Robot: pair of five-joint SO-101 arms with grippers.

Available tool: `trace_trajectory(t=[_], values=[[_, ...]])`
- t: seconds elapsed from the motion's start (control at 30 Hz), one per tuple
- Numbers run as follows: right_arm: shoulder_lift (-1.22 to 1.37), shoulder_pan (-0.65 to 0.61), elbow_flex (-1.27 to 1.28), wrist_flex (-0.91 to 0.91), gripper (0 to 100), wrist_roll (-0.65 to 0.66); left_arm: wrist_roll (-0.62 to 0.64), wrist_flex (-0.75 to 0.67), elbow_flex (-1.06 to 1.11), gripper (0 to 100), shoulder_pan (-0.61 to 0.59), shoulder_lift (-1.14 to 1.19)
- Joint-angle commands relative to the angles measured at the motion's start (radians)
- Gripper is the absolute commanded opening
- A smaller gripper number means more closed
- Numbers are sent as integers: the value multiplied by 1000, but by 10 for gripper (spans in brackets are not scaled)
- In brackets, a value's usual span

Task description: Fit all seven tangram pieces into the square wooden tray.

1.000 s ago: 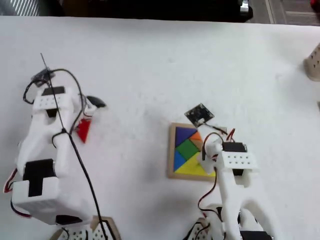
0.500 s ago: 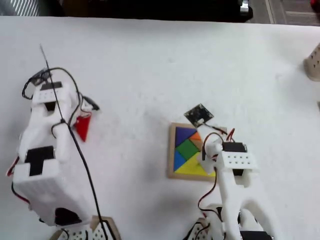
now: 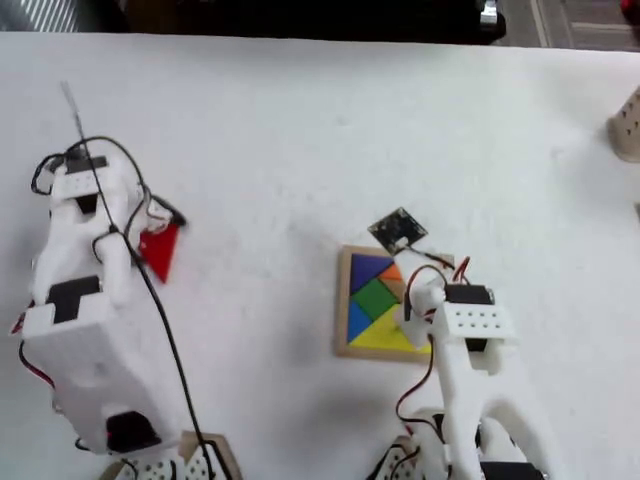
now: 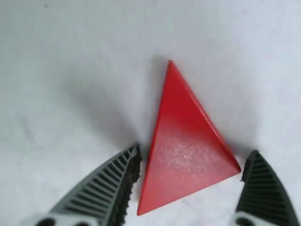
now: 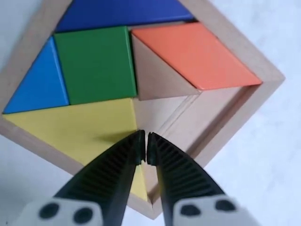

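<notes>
Across the table (image 3: pixel 300 130), the wooden tray (image 3: pixel 343 300) lies at 3 o'clock from the red triangle (image 3: pixel 158 250), well apart. Your left claw (image 4: pixel 194 157) is the nearer one: its jaws stand apart, straddling the triangle's wide end, with the tip pointing toward 6 o'clock. Your right claw (image 5: pixel 144 139) hangs pinched together over the tray's bare gap (image 5: pixel 188 113).

From above, the right arm (image 3: pixel 470 325) covered the near right corner of the wooden tray (image 3: pixel 343 300), so the bare slot there was hidden. In the right wrist view the blue piece (image 5: pixel 127 14) ran off the edge, and the right tool (image 5: pixel 144 141) masked part of the yellow triangle (image 5: pixel 80 129). The left tool (image 4: pixel 193 162) was cut off at its base.
</notes>
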Motion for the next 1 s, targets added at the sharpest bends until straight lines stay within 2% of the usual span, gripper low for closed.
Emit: trace_trajectory(t=[0.0, 0.13, 0.3, 0.53, 0.73, 0.97], values=[[1, -12, -6, -13, 18, 15, 0, 6, -18, 340, -16, 7], [1, -12, -6, -13, 18, 15, -66, 5, -31, 340, -15, 4], [1, -12, -6, -13, 18, 15, -72, 5, -52, 335, 12, 5], [1, -12, -6, -13, 18, 14, -86, -3, -54, 156, 28, 7], [1, -12, -6, -13, 18, 12, -212, -14, -54, 168, 56, 4], [1, -12, -6, -15, 18, 12, -221, -9, -68, 168, 114, 4]])
